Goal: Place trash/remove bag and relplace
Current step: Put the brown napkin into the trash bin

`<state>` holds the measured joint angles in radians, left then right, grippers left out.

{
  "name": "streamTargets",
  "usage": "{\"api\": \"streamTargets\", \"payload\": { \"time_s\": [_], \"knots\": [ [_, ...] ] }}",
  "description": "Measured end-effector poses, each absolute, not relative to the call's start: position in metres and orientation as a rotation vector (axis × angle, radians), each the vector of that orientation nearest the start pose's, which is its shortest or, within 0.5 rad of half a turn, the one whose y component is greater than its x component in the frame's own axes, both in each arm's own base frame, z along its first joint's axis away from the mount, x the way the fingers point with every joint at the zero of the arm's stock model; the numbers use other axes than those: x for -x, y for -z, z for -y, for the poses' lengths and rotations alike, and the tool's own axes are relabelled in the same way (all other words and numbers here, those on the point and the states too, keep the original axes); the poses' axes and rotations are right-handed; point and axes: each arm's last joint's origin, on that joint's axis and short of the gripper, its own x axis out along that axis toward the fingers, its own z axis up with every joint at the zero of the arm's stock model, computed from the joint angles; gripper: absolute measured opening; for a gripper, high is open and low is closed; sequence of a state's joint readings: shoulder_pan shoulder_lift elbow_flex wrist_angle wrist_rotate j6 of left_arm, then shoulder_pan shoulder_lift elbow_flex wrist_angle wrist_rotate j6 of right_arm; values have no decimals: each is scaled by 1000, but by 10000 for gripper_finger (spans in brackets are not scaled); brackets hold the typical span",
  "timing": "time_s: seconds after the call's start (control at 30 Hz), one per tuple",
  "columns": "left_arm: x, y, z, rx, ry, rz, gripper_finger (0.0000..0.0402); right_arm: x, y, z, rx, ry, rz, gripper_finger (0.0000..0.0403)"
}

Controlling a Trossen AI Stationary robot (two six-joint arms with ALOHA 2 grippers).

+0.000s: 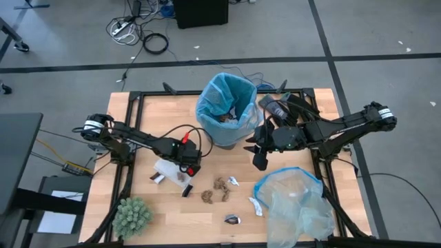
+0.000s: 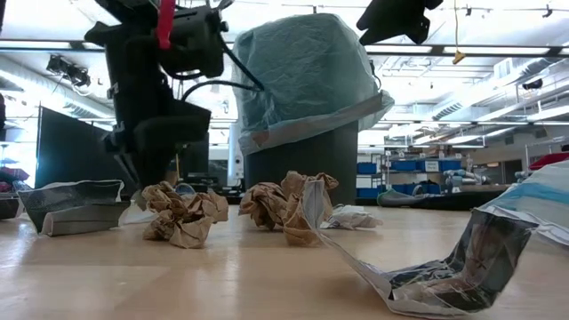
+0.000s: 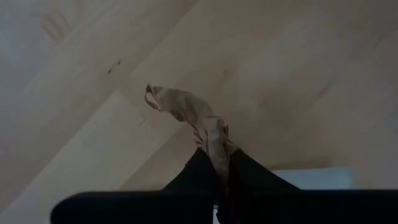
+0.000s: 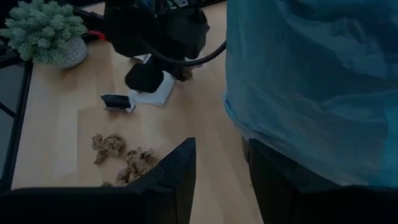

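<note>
- Left gripper (image 1: 186, 187) points down at the wooden table (image 1: 155, 110), near its middle, with its fingers (image 3: 249, 177) pinched together on a twisted scrap of brown paper (image 3: 199, 121).
- That scrap sticks out from between the fingertips, over bare wood, as the left wrist view shows it.
- Just beside this gripper lies a white paper piece (image 1: 169, 170) with a small dark bit at its edge.
- To the right of the left gripper, near the table's middle, sit several crumpled brown paper wads (image 1: 222, 184), with white wrappers (image 1: 255, 206) scattered nearby.
- One small dark-and-white scrap (image 1: 232, 220) lies nearer the front edge.
- Behind the wads stands a dark bin (image 2: 302, 160), lined with the bright blue bag (image 1: 226, 103), whose rim folds over the bin's top; some scraps already lie inside.
- Right gripper (image 1: 259, 158) hangs in the air just beside the bin on its right, fingers (image 4: 171, 177) parted and holding nothing.
- A paler, clearer plastic bag with a blue rim (image 1: 293, 200) lies crumpled at the table's front right.
- A green spiky plant ball (image 1: 131, 215) sits at the front left corner.
</note>
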<state>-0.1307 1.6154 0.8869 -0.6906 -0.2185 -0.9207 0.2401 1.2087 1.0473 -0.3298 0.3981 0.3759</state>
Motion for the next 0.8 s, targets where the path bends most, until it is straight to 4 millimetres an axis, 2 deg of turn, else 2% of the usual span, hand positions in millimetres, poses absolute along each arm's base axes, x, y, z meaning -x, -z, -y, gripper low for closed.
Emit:
{"api": "streamTargets", "payload": {
  "time_s": [0.13,0.37,0.57,0.8],
  "knots": [
    [-271,-166,29,495,-679,-1252,32,-256,-326,-51,-214,239,-431,134],
    [-275,-197,31,431,-587,-1278,14,-256,-326,-51,-213,239,-432,134],
    [-281,-237,32,327,-447,-1212,16,-256,-325,-51,-225,242,-434,134],
    [-292,-299,33,137,-272,-1132,16,-256,-325,-51,-225,243,-434,134]
  ]
}}
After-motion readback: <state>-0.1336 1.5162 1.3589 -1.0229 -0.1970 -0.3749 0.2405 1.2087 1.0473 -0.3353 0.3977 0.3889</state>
